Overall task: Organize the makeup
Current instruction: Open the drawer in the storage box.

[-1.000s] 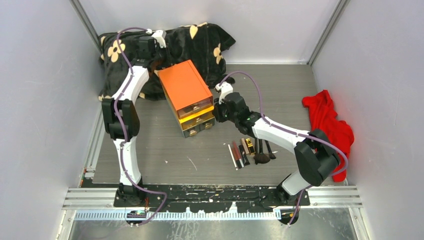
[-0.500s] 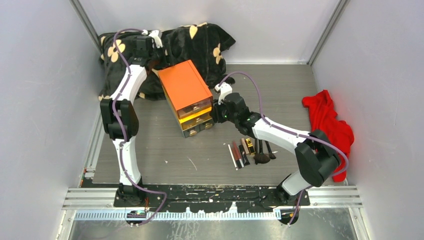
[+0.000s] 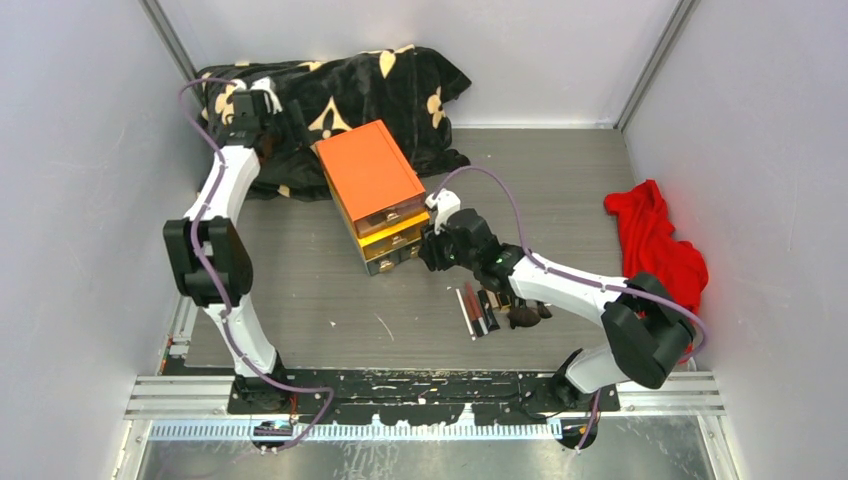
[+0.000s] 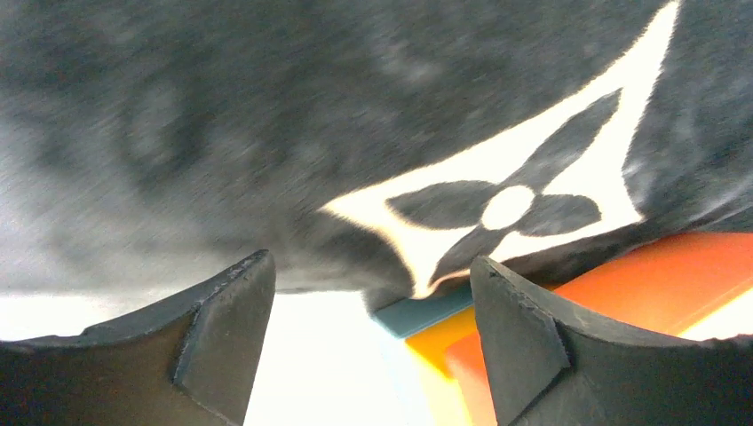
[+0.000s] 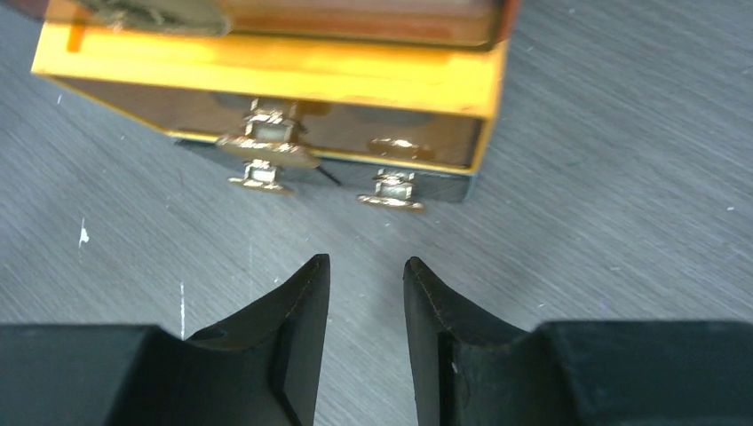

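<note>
The makeup lies in a small row on the table: thin tubes (image 3: 478, 310) beside black brushes (image 3: 525, 310) with fluffy heads, just under my right forearm. My right gripper (image 3: 427, 251) (image 5: 366, 259) hovers low in front of the orange-topped box (image 3: 370, 178). It faces the lowest drawer's gold knobs (image 5: 266, 151); the jaws stand a little apart with nothing between them. My left gripper (image 3: 288, 118) (image 4: 371, 259) is open wide and empty over the black flowered blanket (image 4: 497, 204), behind the box's far left corner (image 4: 622, 293).
The black blanket with cream flowers (image 3: 340, 85) is bunched at the back left against the wall. A red cloth (image 3: 655, 250) lies at the right wall. Grey walls close in the table (image 3: 300, 310) on three sides.
My left arm swung left, away from the back of the box, and its jaws opened. My right gripper drew back a little from the drawers and its jaws parted.
</note>
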